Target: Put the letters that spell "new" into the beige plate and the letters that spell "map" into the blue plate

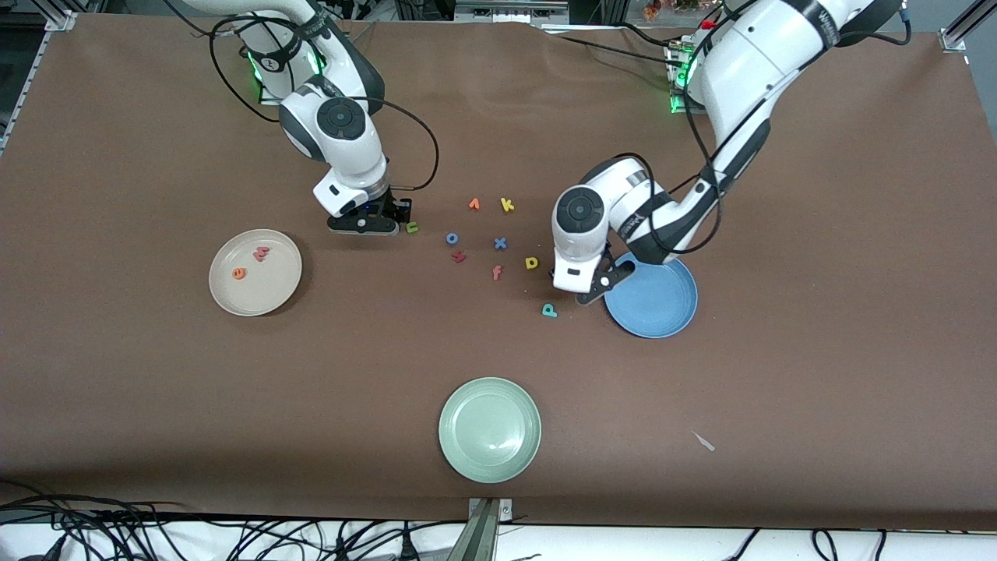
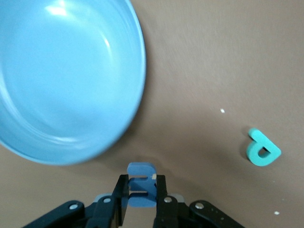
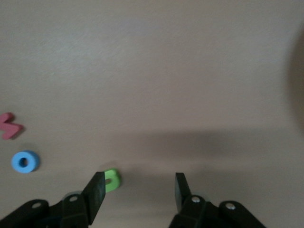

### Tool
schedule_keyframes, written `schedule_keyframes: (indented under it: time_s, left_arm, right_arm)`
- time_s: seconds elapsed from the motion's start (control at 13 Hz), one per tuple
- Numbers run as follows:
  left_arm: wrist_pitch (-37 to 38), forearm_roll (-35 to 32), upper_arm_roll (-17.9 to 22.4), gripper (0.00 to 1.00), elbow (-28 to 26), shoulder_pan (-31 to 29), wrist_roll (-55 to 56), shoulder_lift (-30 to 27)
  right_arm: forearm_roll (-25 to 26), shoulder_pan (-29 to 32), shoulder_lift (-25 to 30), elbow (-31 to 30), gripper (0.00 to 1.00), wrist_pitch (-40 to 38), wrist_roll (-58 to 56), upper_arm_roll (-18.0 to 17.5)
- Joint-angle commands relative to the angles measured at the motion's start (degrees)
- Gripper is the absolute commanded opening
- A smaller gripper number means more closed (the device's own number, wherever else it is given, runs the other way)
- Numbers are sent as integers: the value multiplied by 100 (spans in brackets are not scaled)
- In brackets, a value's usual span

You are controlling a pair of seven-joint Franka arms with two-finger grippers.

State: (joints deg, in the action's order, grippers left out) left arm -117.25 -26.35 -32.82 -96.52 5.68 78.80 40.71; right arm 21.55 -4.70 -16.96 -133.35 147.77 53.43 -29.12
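Observation:
My left gripper [image 2: 141, 194] is shut on the blue m [image 2: 141, 183], right beside the rim of the blue plate [image 2: 61, 85], which has nothing in it. In the front view this gripper [image 1: 593, 294] sits at the blue plate's [image 1: 658, 300] edge. The teal p [image 1: 549, 310] [image 2: 262, 148] and the yellow d [image 1: 531, 262] lie on the table close by. My right gripper [image 3: 138, 190] [image 1: 374, 224] is open just above the table, and the green n [image 3: 112, 180] [image 1: 412, 227] lies just inside one finger. The beige plate [image 1: 269, 284] holds the orange e [image 1: 239, 273] and the pinkish w [image 1: 262, 253].
Loose letters lie between the two grippers: a yellow k [image 1: 507, 205], an orange one [image 1: 474, 204], a blue o [image 1: 452, 238] [image 3: 25, 162], a blue x [image 1: 500, 243], a dark red one [image 1: 459, 256] [image 3: 9, 126] and a red-orange f [image 1: 497, 272]. A pale green plate [image 1: 489, 429] sits nearest the camera.

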Motion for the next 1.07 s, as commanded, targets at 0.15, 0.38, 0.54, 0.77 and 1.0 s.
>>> schedule_keyframes:
  time_s: [0.15, 0.38, 0.54, 0.77, 1.0]
  left_arm:
    - [791, 279, -58, 0, -33, -593, -2530, -362]
    - [792, 279, -58, 13, -95, -866, -3737, -196]
    - [792, 288, -58, 100, -87, -972, -4292, -168]
    - [766, 682, -199, 100, 19, -1078, -4216, -300]
    - [337, 736, -208, 100, 221, -693, -3374, -230]
  right_arm:
    - [813, -198, -491, 98, 67, 243, 921, -76]
    - [1684, -216, -703, 107, 67, 287, 1634, -76]
    - [1756, -242, -791, 116, 67, 305, 1697, -76]
    - [1748, -260, -861, 134, 67, 515, 1697, -76]
    - [1905, -277, -932, 134, 67, 586, 1697, -67]
